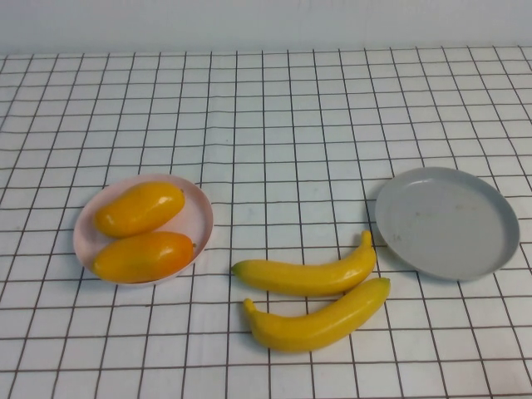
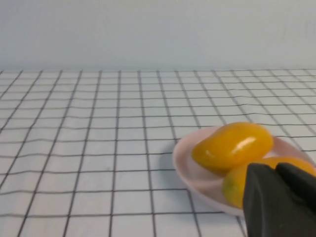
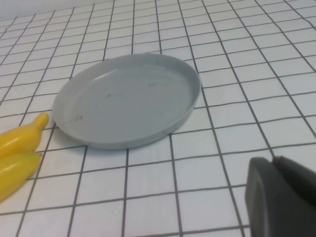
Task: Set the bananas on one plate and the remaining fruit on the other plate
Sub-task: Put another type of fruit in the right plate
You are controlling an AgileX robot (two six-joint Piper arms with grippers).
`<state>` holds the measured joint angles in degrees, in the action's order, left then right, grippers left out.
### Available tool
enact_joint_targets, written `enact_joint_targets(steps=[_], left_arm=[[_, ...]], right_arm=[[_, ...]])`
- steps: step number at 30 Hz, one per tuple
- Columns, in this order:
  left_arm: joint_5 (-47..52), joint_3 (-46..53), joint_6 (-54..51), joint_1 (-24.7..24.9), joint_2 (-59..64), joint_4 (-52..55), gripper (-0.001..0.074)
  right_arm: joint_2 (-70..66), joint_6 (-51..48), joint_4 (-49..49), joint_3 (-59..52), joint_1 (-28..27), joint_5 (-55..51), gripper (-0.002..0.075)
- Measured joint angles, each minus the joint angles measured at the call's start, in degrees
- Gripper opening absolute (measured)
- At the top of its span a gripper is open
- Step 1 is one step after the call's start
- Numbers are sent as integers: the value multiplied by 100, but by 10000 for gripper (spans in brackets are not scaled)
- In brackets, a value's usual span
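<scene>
Two yellow bananas lie side by side on the checked cloth, one (image 1: 307, 274) just behind the other (image 1: 320, 322), left of the bare grey-blue plate (image 1: 446, 222). Both orange-yellow fruits (image 1: 139, 208) (image 1: 143, 256) rest on the pale pink plate (image 1: 199, 208) at the left. Neither arm shows in the high view. My left gripper (image 2: 275, 168) is shut and holds nothing, high above the table and well short of the pink plate (image 2: 185, 163). My right gripper (image 3: 273, 160) is shut and holds nothing, over the cloth near the grey-blue plate (image 3: 128, 101), with the banana tips (image 3: 22, 138) off to its left.
A white cloth with a black grid (image 1: 274, 125) covers the whole table, backed by a plain pale wall.
</scene>
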<state>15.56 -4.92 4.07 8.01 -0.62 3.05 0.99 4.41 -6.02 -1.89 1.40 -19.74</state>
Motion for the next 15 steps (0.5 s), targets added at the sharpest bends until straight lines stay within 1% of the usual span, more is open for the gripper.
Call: enact_joint_targets(steps=[3,6,10,15], left_arm=[[-148,231,0,-554,0,-99,-2],[-527,542,-22,-857,0,-153,-2],[-422,626,-142,-935,0,-121,-2],[184,639,-511,-935,0,-85,-2]], right_arm=[[0,0,0,0,0,-11,-17],[0,0,0,0,0,-11,-16],[0,0,0,0,0,-11,-17],[0,0,-12,0,0,-11,-16]])
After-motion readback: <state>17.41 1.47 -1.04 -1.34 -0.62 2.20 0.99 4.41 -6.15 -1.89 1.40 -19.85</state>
